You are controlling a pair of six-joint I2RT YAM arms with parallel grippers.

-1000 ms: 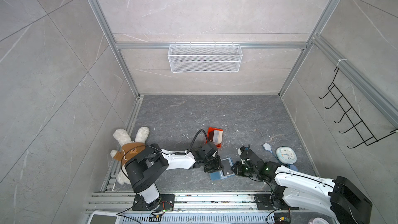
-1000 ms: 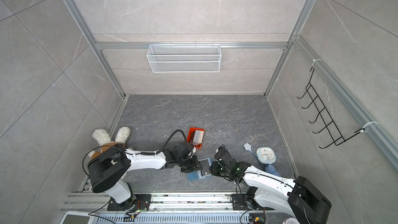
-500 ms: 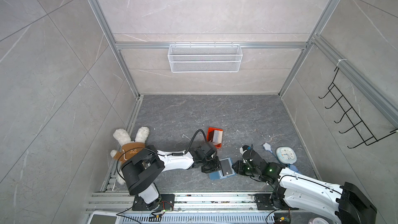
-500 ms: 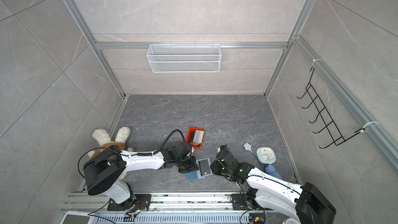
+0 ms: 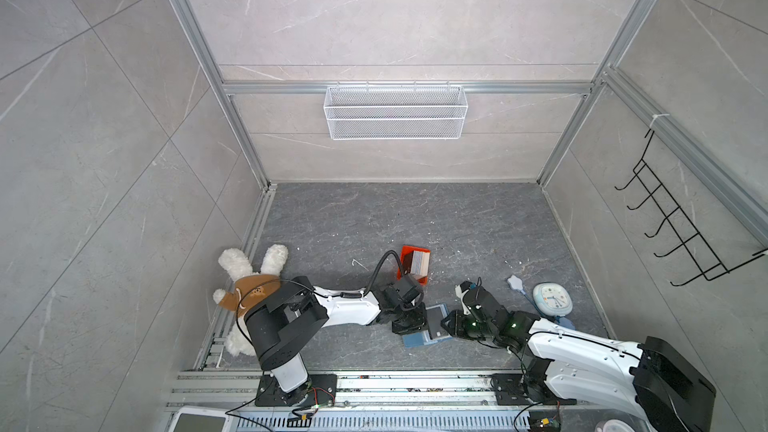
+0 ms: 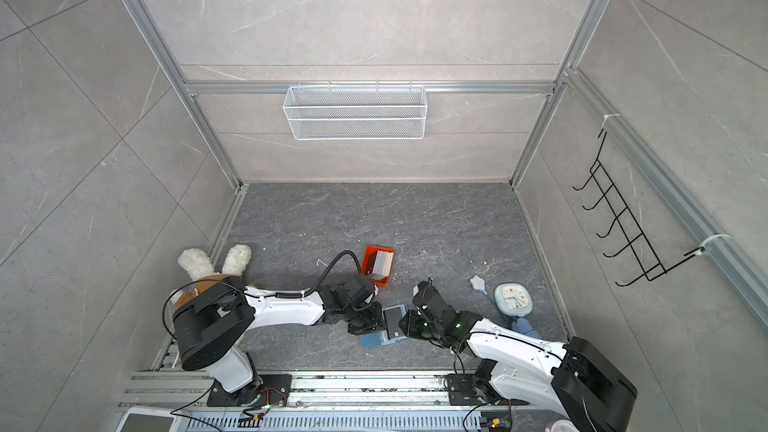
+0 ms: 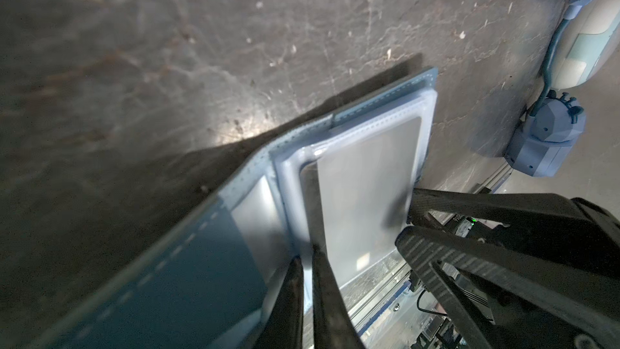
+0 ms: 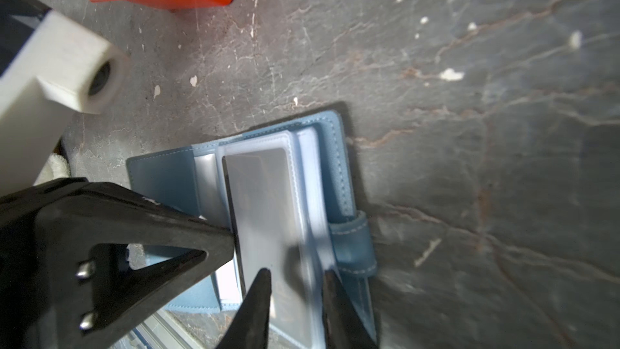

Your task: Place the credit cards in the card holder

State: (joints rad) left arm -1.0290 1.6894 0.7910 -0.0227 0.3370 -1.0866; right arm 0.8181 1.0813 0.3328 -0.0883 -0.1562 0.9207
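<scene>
The blue card holder (image 5: 415, 340) (image 6: 372, 340) lies open on the grey floor between both arms. One dark credit card (image 8: 265, 203) (image 7: 365, 189) sits in its top clear pocket, its long edge sticking out. My left gripper (image 7: 306, 256) (image 5: 424, 322) is shut on that card's edge. My right gripper (image 8: 297, 280) (image 5: 448, 324) stands open, one finger over the card's pocket, the other by the snap tab (image 8: 352, 240). More credit cards (image 5: 419, 263) (image 6: 383, 264) stand in the orange tray (image 5: 405, 259) behind the left gripper.
A plush rabbit (image 5: 249, 284) lies by the left arm's base. At the right lie a pale blue clock (image 5: 552, 297) and a blue device (image 7: 543, 142) on a cord. A wire basket (image 5: 395, 112) and a hook rack (image 5: 681, 234) hang on the walls. A metal rail (image 5: 374, 384) runs along the front.
My left gripper's jaws have closed and it has drawn slightly left, uncovering the dark card in the holder. The right gripper has opened a little and stayed at the holder's right edge.
</scene>
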